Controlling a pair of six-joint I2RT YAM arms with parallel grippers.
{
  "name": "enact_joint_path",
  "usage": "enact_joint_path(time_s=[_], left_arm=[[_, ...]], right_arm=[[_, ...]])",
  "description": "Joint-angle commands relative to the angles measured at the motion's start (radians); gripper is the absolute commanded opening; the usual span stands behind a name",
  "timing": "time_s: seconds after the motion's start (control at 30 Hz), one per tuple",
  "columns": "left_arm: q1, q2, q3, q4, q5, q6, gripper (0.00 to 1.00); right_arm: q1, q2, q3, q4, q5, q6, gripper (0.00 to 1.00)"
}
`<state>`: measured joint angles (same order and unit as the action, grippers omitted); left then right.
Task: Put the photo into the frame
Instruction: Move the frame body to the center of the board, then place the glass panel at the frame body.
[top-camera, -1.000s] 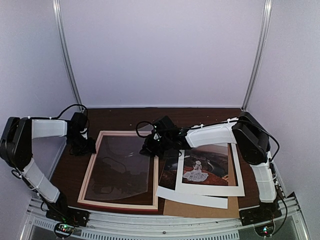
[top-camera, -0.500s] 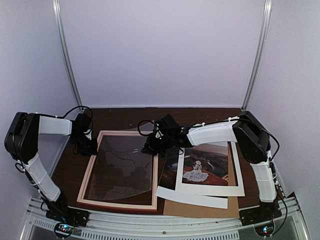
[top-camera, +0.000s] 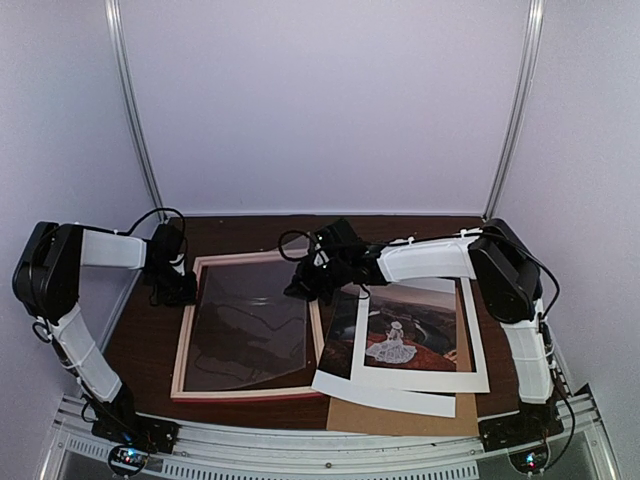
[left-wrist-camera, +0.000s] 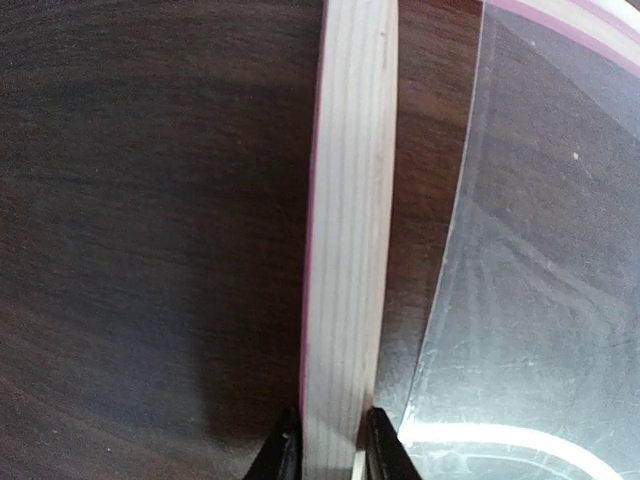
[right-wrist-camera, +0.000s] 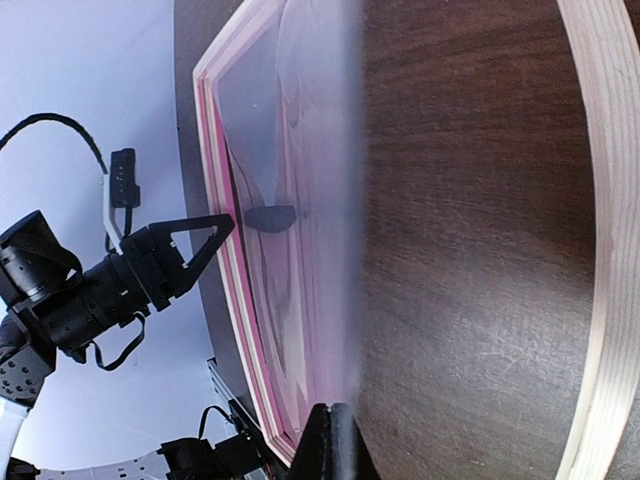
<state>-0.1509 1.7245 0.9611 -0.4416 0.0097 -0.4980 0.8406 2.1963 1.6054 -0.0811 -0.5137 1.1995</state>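
The frame (top-camera: 185, 340), pink moulding with pale wood back edges, lies back up on the left half of the table. My left gripper (top-camera: 178, 292) is shut on its left rail near the far corner; in the left wrist view both black fingers (left-wrist-camera: 285, 455) press the pale rail (left-wrist-camera: 350, 200). A clear sheet (top-camera: 250, 320) lies bowed over the frame opening. My right gripper (top-camera: 303, 290) is shut on that sheet's far right edge (right-wrist-camera: 345, 300). The photo (top-camera: 405, 335) lies to the right under a white window mat (top-camera: 420, 385).
A brown backing board (top-camera: 400, 418) lies under the mat and photo at the front right. The dark wood table (top-camera: 140, 340) shows left of the frame. White enclosure walls and two metal posts (top-camera: 135, 120) stand behind.
My left gripper has closed on the frame's left rail. The frame has swung straighter and shifted slightly right. The clear sheet, held up by the right gripper, has risen slightly over the frame.
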Motion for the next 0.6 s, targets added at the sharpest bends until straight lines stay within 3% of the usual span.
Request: enact_joint_path(time_s=[0.0, 0.1, 0.27, 0.37, 0.57], left_arm=[[0.002, 0.024, 0.032, 0.045, -0.025, -0.043, 0.1], [0.001, 0.026, 0.023, 0.053, -0.018, -0.054, 0.11], [0.002, -0.007, 0.013, 0.031, -0.033, -0.061, 0.21], [0.002, -0.043, 0.018, 0.01, -0.053, -0.062, 0.31], [0.002, -0.136, 0.047, -0.027, -0.086, -0.068, 0.58]], right_arm=[[-0.02, 0.02, 0.07, -0.023, -0.026, -0.035, 0.0], [-0.031, 0.044, 0.113, -0.044, -0.052, -0.051, 0.0], [-0.034, 0.075, 0.193, -0.072, -0.092, -0.07, 0.0], [-0.034, 0.07, 0.216, -0.082, -0.094, -0.074, 0.0], [-0.033, 0.046, 0.245, -0.103, -0.092, -0.086, 0.0]])
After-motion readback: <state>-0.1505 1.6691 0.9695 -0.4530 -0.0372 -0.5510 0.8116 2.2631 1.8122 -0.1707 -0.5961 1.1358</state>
